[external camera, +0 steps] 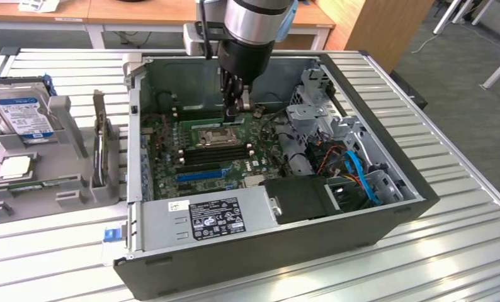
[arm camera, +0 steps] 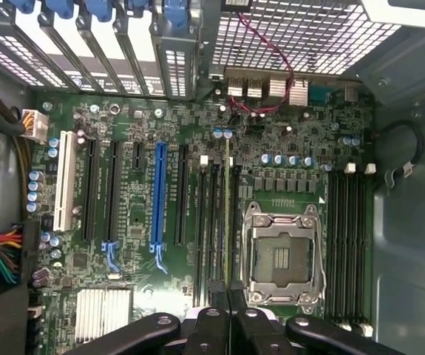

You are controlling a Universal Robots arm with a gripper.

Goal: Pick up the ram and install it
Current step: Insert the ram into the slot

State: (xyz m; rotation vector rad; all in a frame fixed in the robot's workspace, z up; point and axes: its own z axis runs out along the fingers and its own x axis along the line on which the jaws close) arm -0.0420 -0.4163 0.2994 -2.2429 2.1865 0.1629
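The end effector [arm camera: 228,296], clamped on the ram [arm camera: 228,207] above the memory slots [external camera: 215,151] at the CPU socket's [external camera: 214,133] 6 o'clock in the exterior view, could jam it against a slot wall if misaligned.

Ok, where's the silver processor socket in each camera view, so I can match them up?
Exterior view: the processor socket sits just behind the black memory slots.
Wrist view: the socket lies between two banks of memory slots, beside the edge-on ram in the gripper.
Shared landmark: the blue expansion slot.
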